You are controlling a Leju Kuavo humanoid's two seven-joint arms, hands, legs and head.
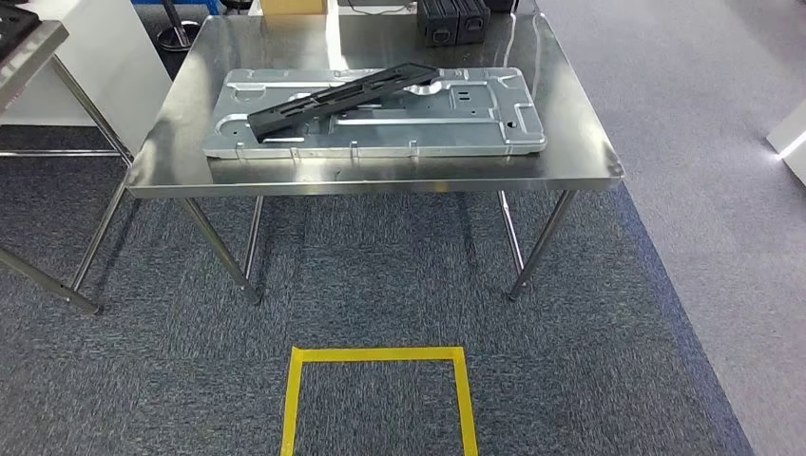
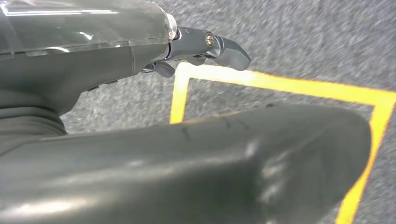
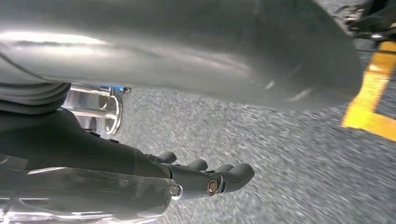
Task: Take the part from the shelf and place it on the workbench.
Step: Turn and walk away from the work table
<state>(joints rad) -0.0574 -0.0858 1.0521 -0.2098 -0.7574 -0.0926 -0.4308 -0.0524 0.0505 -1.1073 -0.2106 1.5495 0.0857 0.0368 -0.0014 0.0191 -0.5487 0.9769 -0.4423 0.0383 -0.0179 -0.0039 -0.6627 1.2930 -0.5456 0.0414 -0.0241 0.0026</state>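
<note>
On the steel counter (image 1: 171,142), a large silver stamped metal panel (image 1: 475,128) lies flat, covering most of the near half of its top. Across that panel, touching it, rests the part (image 1: 342,98) (a long black bracket-like piece), lying slantwise with one end toward the panel's near left corner and the other toward its far middle. Beyond the panel, at the counter's far edge, stand two dark boxes (image 1: 452,21). Before the counter, on the grey carpet (image 1: 589,361), a square of yellow tape (image 1: 378,355) is marked out. Both arms hang over this carpet near the tape: the left hand (image 2: 205,49) holds nothing, its fingers loosely extended and apart, and the right hand (image 3: 205,179) likewise holds nothing, its fingers stretched out side by side.
</note>
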